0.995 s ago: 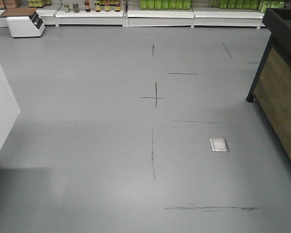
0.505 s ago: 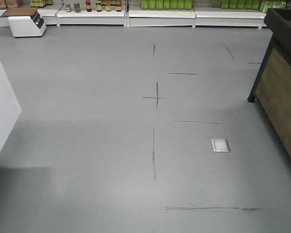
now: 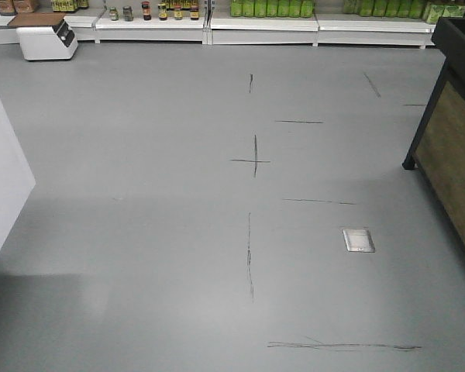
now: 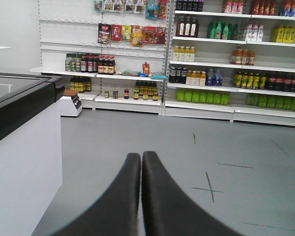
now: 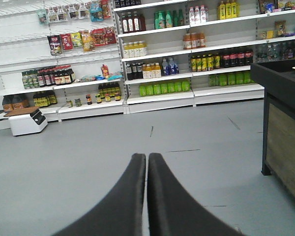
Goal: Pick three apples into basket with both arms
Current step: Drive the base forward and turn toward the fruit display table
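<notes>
Neither the three apples nor the basket shows in any view, so picking has not begun; ahead lies only the grey floor (image 3: pixel 139 232) with a drawn cross (image 3: pixel 254 160). The left hand (image 4: pixel 140 156) and right hand (image 5: pixel 147 157) are each closed on nothing, fingers pressed together and held level toward the stocked shelves (image 4: pixel 211 73), probably a tucked posture for crossing the shop. The wood-panelled stand (image 5: pixel 285 132) on the right may carry the fruit, but its top is hidden.
</notes>
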Robot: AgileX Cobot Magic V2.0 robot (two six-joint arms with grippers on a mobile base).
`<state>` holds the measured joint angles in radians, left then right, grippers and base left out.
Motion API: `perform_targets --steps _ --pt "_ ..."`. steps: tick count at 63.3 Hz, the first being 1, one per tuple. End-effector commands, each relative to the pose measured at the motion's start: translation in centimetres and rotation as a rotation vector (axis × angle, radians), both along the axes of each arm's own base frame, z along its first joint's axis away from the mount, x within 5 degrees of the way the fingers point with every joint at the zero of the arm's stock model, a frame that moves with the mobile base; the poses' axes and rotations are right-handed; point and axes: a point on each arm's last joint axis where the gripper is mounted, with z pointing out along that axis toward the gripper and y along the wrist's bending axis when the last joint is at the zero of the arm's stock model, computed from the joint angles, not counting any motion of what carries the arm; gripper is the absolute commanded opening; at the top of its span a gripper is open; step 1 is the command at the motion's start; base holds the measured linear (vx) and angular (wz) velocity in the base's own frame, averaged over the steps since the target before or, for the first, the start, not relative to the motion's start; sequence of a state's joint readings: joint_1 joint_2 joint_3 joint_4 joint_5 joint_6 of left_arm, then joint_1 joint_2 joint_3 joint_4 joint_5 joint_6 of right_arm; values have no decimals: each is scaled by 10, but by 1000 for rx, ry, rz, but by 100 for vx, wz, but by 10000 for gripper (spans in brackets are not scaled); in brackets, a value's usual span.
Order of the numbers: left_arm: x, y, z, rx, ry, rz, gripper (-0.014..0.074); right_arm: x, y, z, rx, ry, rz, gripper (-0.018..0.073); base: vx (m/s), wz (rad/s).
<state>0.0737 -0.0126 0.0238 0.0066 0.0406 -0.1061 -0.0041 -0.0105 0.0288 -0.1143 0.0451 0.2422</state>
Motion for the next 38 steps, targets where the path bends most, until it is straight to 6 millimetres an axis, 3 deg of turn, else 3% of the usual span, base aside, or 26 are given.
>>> perform_targets --steps 1,38 --pt "-1 0 0 -4 -71 -2 -6 -1 0 3 -17 -71 2 -1 14 -4" --pt "-1 0 0 -4 -71 -2 -6 -1 0 3 -17 -71 2 -1 16 -10"
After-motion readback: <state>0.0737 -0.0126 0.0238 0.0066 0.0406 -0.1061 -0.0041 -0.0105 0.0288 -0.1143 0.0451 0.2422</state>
